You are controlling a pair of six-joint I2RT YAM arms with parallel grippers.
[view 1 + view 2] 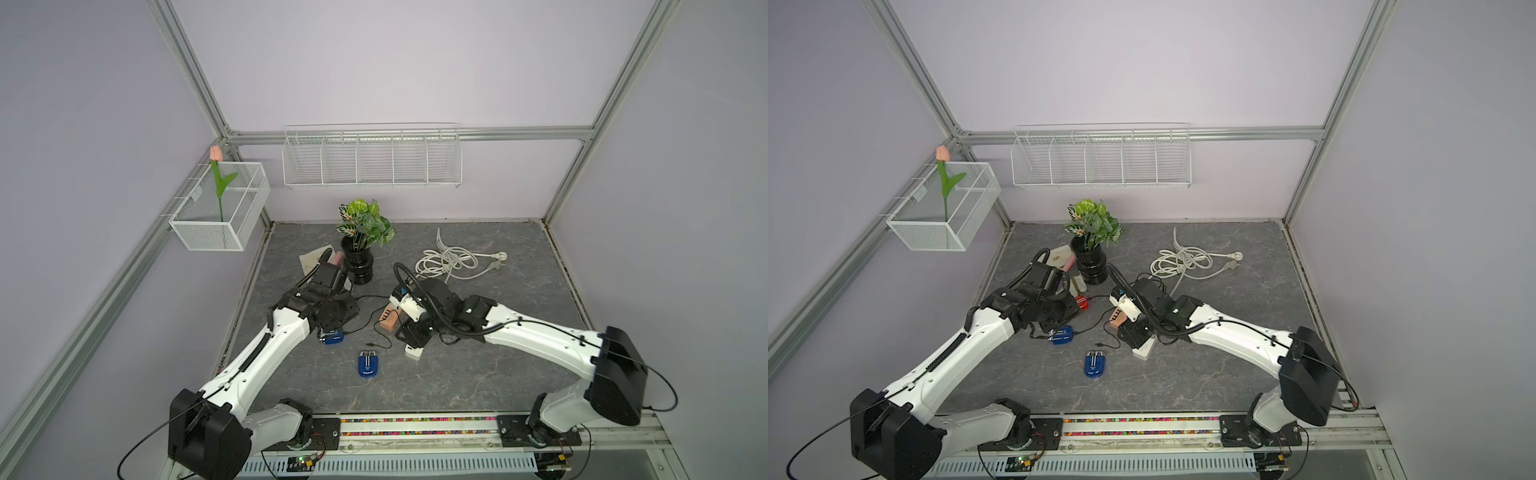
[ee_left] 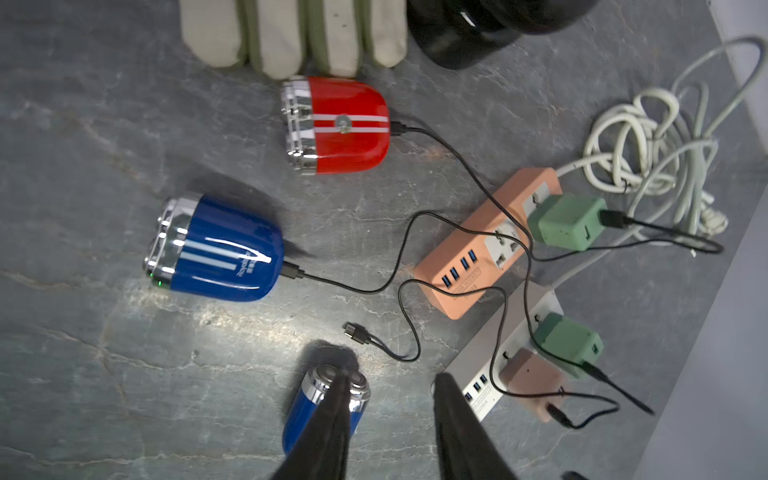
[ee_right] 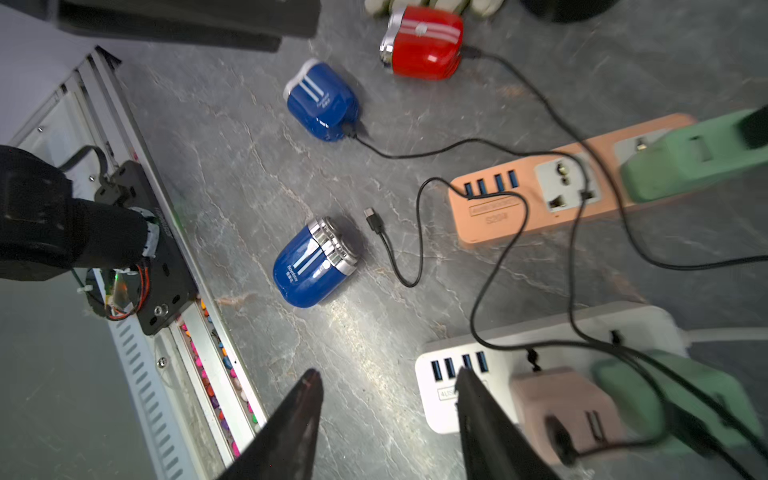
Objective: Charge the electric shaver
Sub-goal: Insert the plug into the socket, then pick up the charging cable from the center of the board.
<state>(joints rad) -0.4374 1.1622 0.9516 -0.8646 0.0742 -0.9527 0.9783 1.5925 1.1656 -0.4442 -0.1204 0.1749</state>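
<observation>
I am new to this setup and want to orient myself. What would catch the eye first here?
The bright shavers on the grey tabletop: a red shaver and a lit blue shaver, both plugged in, at the left, and an unplugged blue shaver nearer the front edge. A loose cable plug lies beside its head, not touching. An orange power strip lies mid-table, right of them.

The bare stone tabletop (image 1: 478,382) lies open around the loose blue shaver (image 1: 368,364), out to the front rail (image 1: 415,426). Behind it, black charging cables (image 2: 357,333) sprawl across the peach power strip (image 2: 469,237) and the white power strip (image 2: 478,357). Farther back stands the vase (image 1: 358,266).
</observation>
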